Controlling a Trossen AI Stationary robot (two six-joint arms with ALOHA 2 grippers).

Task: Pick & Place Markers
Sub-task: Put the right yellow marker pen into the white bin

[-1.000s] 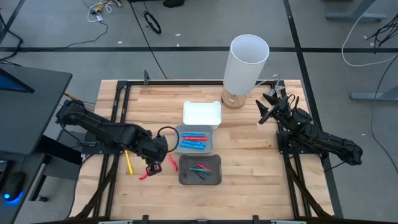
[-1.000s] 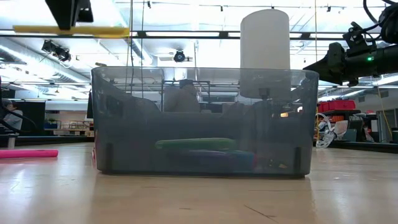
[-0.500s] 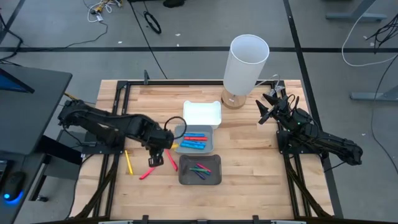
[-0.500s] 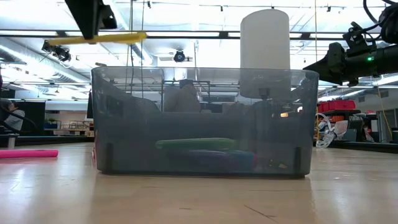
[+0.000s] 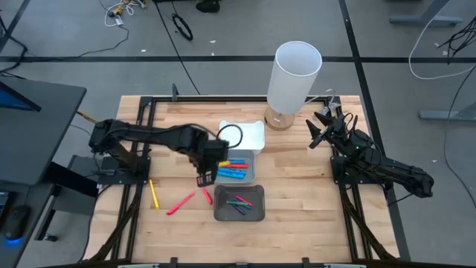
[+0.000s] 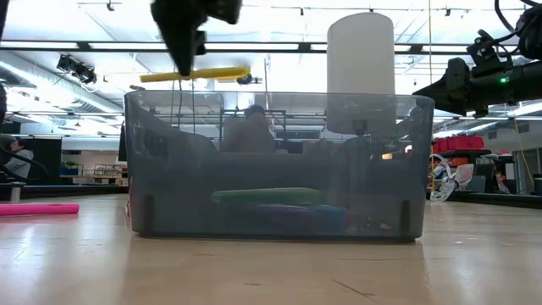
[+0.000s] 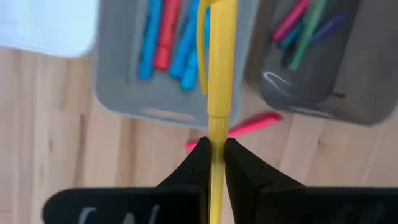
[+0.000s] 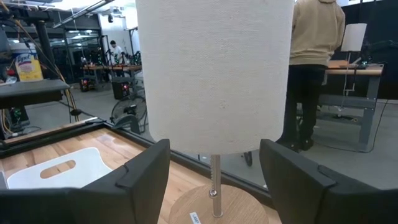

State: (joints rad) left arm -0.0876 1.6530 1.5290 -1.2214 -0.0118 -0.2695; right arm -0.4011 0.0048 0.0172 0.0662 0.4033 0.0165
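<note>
My left gripper (image 5: 206,177) hangs above the near-left edge of the light grey tray (image 5: 251,173), shut on a yellow marker (image 6: 212,74). Blue and red markers (image 5: 233,167) lie in that tray. Green, purple and pink markers (image 5: 239,202) lie in the dark grey tray (image 5: 257,214) nearer to me. A yellow marker (image 5: 154,193), a pink one (image 5: 180,203) and a red one (image 5: 206,195) lie flat on the table. My right gripper (image 8: 214,186) waits open at the far right, facing the lamp. My left gripper pinches the yellow marker's barrel (image 7: 217,127) between its two fingers (image 7: 199,158), some way in from one end. The fingers come from above, pointing down, and lie across the marker. It is lifted clear and nearly level, its long free end (image 7: 222,25) reaching out over the light grey tray.
A white tray (image 5: 242,135) lies beyond the light grey one. A tall white lamp (image 5: 296,78) on a round wooden foot stands at the far edge, just in front of my right gripper. Bare wood shows to the right of the trays.
My left gripper has carried the yellow marker toward the table's right and far edges, from above the loose markers to the edge of the light grey tray, at about the same height. It has stayed shut on the marker, which has stayed lifted. The right arm kept still.
</note>
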